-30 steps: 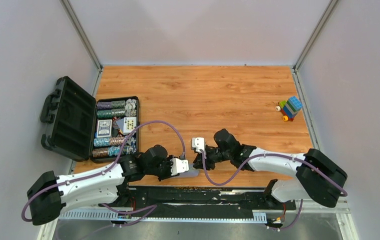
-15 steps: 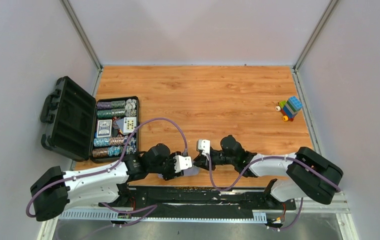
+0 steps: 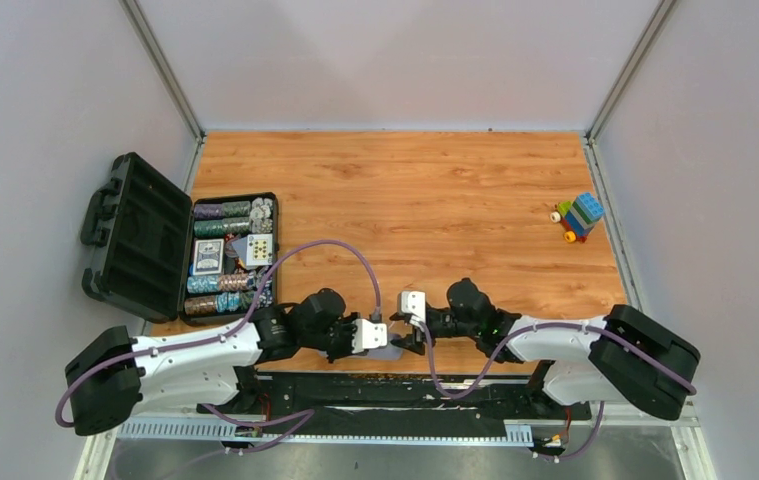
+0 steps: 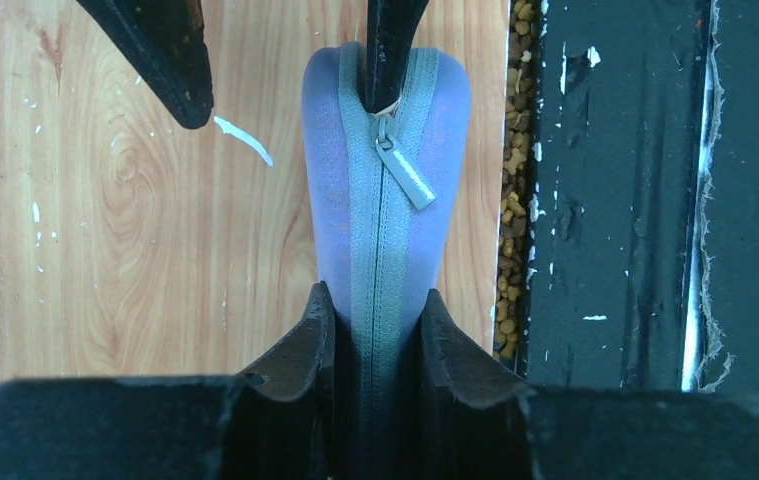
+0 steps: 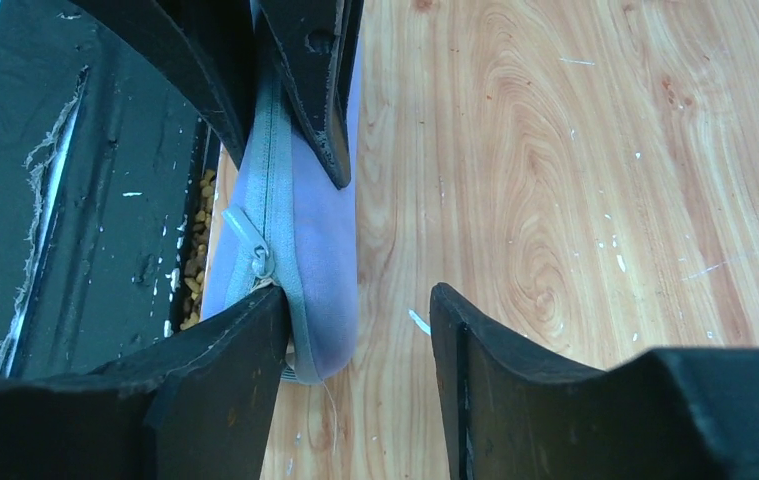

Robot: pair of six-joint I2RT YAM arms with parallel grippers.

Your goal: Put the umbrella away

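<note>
Top view: both arms meet at the counter's [image 3: 405, 200] near edge, over the lilac case [image 3: 388, 351]. Left wrist: left gripper [image 4: 375, 310] is clamped on the case, steadying it zip-up. Right wrist: right gripper [image 5: 355, 310] stands apart, one finger by the zip pull [image 5: 240, 232], likely working the zipper. The umbrella is nowhere visible, possibly inside.

Inside my left pincer [image 4: 375, 295] I see the lilac-grey oval hard case [image 4: 330, 200], a smooth shell with a faint satin sheen. The grey zip tape [image 4: 367, 260] down its middle is woven cloth, and the small grey pull tab [image 4: 405, 178] looks matt. The pincer itself is matt black plastic, rough along its edges. Left of it, the pale wood-grain tabletop [image 4: 105, 250] is lightly glossy and scuffed white. Right of it lie coarse brown granules [image 4: 517, 150], then a black painted plate [image 4: 635, 250], scratched and chipped.
</note>
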